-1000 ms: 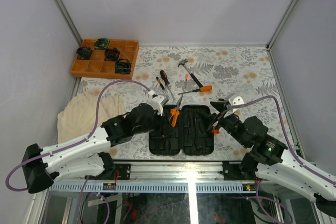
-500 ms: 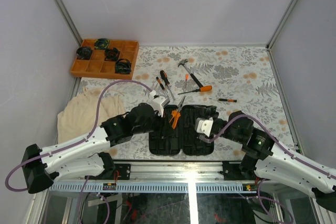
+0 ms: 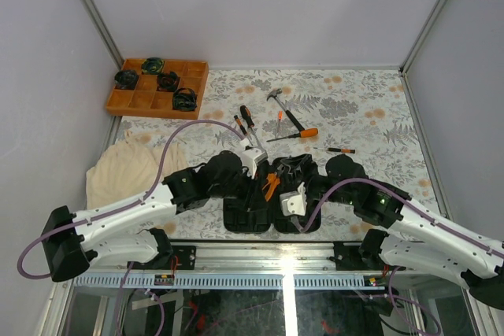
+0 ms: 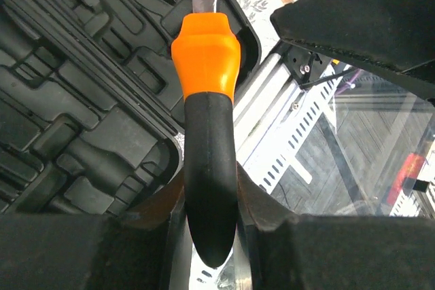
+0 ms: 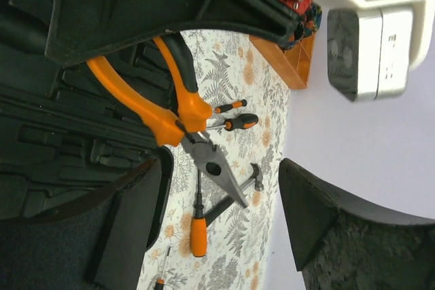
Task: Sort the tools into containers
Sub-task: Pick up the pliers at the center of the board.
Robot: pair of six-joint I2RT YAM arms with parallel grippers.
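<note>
The pliers (image 3: 271, 184), orange-and-black handled, hang over the open black case (image 3: 236, 214), and my left gripper (image 3: 260, 169) is shut on them. In the left wrist view one pliers handle (image 4: 207, 100) is clamped between the fingers of the left gripper (image 4: 211, 202), above the case (image 4: 68, 100). My right gripper (image 3: 295, 198) hovers open over the case's right half. In its wrist view the right gripper (image 5: 224, 229) holds nothing, and the pliers (image 5: 173, 110) point their steel nose away from the case (image 5: 54, 154). A hammer (image 3: 281, 105) and several screwdrivers (image 3: 298, 134) lie on the floral table beyond.
An orange gridded tray (image 3: 130, 101) with round black-green coils sits at the back left. A cream cloth (image 3: 126, 171) lies left of the case. A small screwdriver (image 3: 336, 149) rests right of the case. Grey walls close in the table.
My right arm swung left from the case's right edge to over the case, uncovering the small screwdriver. My left gripper carried the pliers a little right and nearer.
</note>
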